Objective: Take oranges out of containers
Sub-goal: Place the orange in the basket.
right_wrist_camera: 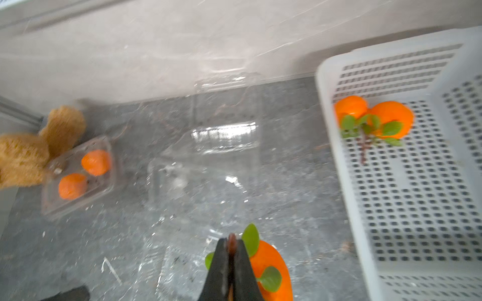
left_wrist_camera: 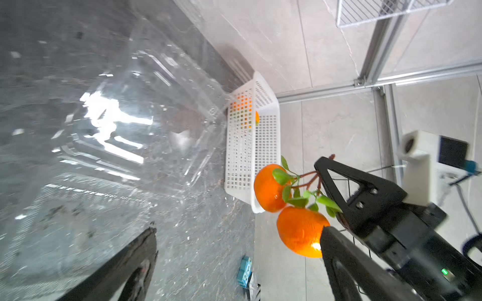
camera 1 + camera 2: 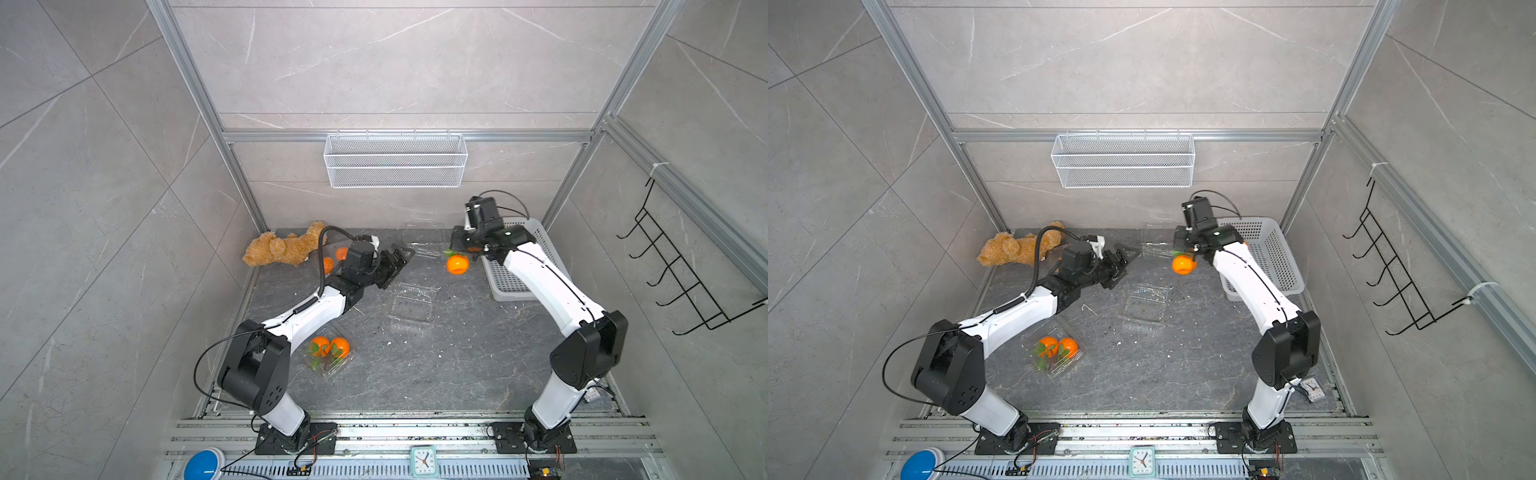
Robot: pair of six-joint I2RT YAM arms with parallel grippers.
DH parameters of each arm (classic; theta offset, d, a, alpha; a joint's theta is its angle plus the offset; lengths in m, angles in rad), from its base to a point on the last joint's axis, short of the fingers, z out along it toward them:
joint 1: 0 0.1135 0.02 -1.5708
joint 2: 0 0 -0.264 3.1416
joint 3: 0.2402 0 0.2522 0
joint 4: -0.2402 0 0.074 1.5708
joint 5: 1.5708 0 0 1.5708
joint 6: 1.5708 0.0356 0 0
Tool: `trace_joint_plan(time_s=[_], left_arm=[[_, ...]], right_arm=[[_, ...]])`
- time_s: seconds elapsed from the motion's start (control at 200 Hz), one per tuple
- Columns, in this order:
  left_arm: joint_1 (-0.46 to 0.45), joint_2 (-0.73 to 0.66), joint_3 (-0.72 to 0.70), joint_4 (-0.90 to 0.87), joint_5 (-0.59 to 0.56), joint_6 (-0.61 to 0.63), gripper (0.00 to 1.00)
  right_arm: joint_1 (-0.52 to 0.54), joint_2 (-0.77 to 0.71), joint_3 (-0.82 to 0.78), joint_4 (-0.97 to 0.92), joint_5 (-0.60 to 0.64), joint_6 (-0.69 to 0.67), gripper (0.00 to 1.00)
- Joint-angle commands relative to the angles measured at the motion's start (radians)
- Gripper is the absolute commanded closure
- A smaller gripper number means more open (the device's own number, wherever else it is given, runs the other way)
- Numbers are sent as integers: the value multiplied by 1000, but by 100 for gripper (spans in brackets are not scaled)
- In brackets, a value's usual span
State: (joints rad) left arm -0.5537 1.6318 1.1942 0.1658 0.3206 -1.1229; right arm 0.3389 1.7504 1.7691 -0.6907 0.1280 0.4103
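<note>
Right jaws pinch orange stem (image 1: pixel 231 242); dark marbled tabletop (image 3: pixel 436 365), grey-tiled walls (image 3: pixel 395 62).

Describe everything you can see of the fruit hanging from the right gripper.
It is a pair of oranges, small, round, glossy bright orange, joined by a forked reddish-brown twig carrying several green leaves. The right gripper is shut on the twig, not on the fruit, so both hang below it, seemingly touching each other. They appear lifted clear of the dark table, just beside the white perforated basket. In both top views only one orange shows whole.
</note>
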Motion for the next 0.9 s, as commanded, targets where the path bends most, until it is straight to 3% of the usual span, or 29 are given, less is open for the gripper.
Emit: trace_joint_plan(time_s=[0.0,0.18,0.389,0.798,0.893], left_arm=[[-38,84,140,-71,30,86,0],[-80,229,327,-121,75,92,0],[-118,354,464,-146,120,80,1],[-132,453,565,-185,153,58,0],[-135,447,552,-185,150,55,1]], right_arm=[[-102,-42,-49,21,-62,30,100],[-282,34,-55,37,-68,42,100],[-369,209,11,37,14,25,100],[-386,424,107,24,-11,19,100],[-387,450,135,3,-22,14,95]])
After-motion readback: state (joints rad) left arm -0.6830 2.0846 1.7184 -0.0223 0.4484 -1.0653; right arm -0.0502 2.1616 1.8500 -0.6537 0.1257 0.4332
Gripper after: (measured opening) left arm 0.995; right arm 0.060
